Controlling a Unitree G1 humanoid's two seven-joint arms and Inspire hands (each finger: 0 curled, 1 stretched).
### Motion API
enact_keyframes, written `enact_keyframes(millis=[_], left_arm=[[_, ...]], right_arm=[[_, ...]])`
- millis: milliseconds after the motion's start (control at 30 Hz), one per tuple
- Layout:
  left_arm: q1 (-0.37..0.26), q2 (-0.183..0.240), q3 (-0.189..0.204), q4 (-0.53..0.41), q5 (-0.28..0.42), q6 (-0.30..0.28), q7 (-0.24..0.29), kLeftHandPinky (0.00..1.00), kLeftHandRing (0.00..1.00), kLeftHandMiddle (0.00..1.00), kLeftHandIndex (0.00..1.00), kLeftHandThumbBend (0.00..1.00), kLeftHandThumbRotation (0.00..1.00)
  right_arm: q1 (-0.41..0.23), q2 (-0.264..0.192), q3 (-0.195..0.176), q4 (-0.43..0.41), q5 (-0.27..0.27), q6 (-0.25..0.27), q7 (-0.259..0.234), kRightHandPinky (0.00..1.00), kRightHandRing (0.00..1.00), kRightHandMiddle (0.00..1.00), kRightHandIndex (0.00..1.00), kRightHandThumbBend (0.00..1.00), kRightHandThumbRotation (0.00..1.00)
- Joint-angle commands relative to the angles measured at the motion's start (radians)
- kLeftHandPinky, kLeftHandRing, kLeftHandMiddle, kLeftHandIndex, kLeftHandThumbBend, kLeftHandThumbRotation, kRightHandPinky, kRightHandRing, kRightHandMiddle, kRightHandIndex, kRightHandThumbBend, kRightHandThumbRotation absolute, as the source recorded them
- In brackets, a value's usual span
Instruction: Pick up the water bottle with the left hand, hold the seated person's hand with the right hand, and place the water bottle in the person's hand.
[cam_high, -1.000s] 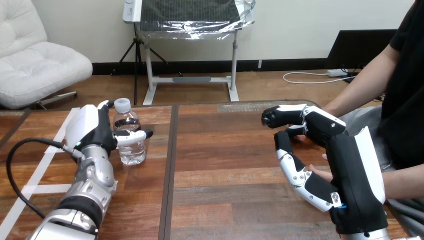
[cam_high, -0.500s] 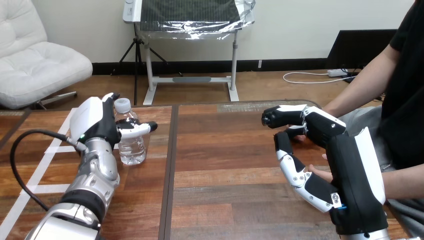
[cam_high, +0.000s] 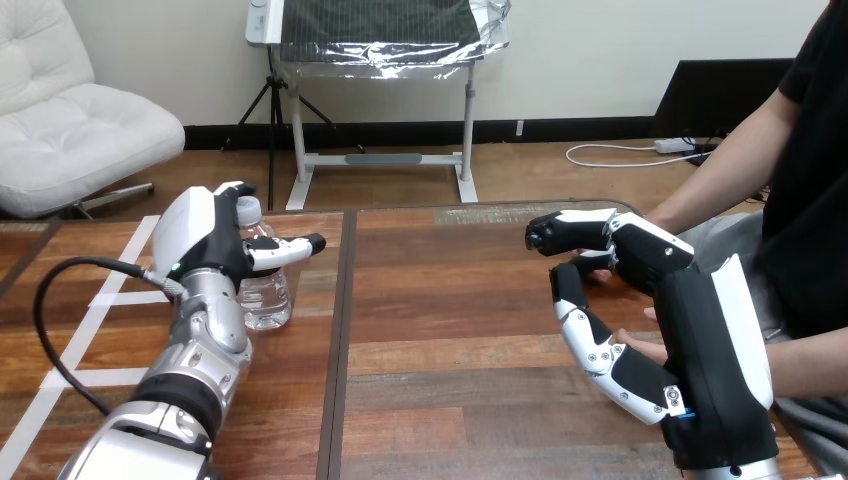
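A clear water bottle (cam_high: 268, 298) with a white cap stands upright on the wooden table (cam_high: 450, 330) at the left. My left hand (cam_high: 200, 240) is against its upper part, open. The straight thumb crosses in front of the neck, and the fingers reach behind the cap. At the right, my right hand (cam_high: 700, 320) shows its back to me. Its fingers curl over the person's hand (cam_high: 592, 264) and its thumb sits below. Most of that hand is hidden behind mine.
The person's other forearm (cam_high: 805, 365) lies along the table's right edge. A black cable (cam_high: 45, 300) loops beside my left arm. White tape lines (cam_high: 85, 335) mark the table's left part. A dark seam (cam_high: 338, 340) runs down the tabletop.
My left hand has moved up and to the right along the bottle, so its thumb now crosses the neck. The bottle has stayed on the table. My right hand and the person's hand have not moved.
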Motion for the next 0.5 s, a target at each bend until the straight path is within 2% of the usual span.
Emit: enact_keyframes(millis=[0, 367, 467], left_arm=[[-0.065, -0.004, 0.004, -0.010, 0.001, -0.031, 0.011, 0.64, 0.75, 0.79, 0.78, 0.78, 0.24], [-0.061, -0.015, 0.015, -0.011, -0.011, -0.024, 0.022, 0.55, 0.63, 0.68, 0.68, 0.75, 0.04], [-0.056, -0.013, 0.010, -0.011, -0.010, -0.032, 0.024, 0.53, 0.60, 0.65, 0.65, 0.75, 0.02]], right_arm=[[-0.033, -0.003, -0.012, -0.008, 0.011, -0.022, -0.006, 0.52, 0.64, 0.69, 0.59, 0.22, 0.00], [-0.031, -0.008, -0.014, -0.016, 0.014, -0.016, -0.001, 0.52, 0.64, 0.69, 0.59, 0.22, 0.00], [-0.031, -0.010, -0.014, -0.017, 0.021, -0.014, 0.003, 0.52, 0.64, 0.69, 0.59, 0.22, 0.00]])
